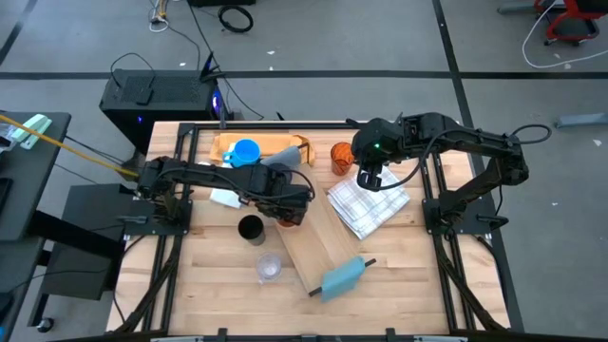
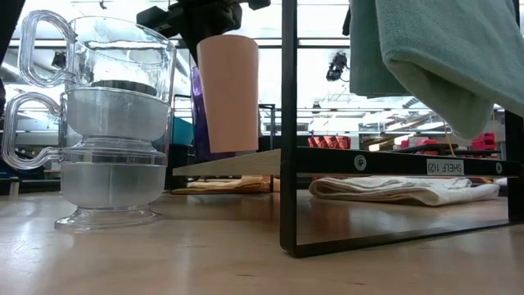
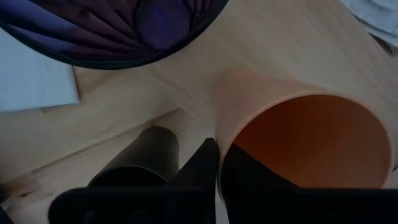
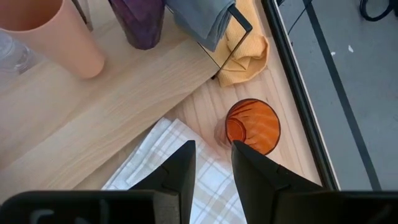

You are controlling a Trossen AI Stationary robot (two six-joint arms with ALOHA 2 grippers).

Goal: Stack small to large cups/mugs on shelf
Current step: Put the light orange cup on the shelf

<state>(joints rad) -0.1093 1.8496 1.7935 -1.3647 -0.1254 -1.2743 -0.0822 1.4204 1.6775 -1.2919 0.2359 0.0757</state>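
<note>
My left gripper is shut on a pale orange cup over the far end of the pale wooden shelf plank. A purple tumbler stands on the plank just beyond the cup. My right gripper is open and empty above the white checked cloth, near a ribbed orange cup that stands on the table. A bright blue mug sits by the folded yellow-orange cloth. A black cup and clear glasses stand on the table left of the plank. My left gripper pinches the pale orange cup's rim, one finger inside the cup and one outside. The fingers come from above, pointing down. The cup is upright, its base at the plank's surface; whether it rests there I cannot tell.
A black wire frame with a grey-green cloth draped over it stands at the plank's far end. A yellow cloth lies by the frame. A blue-grey piece sits at the plank's near end.
</note>
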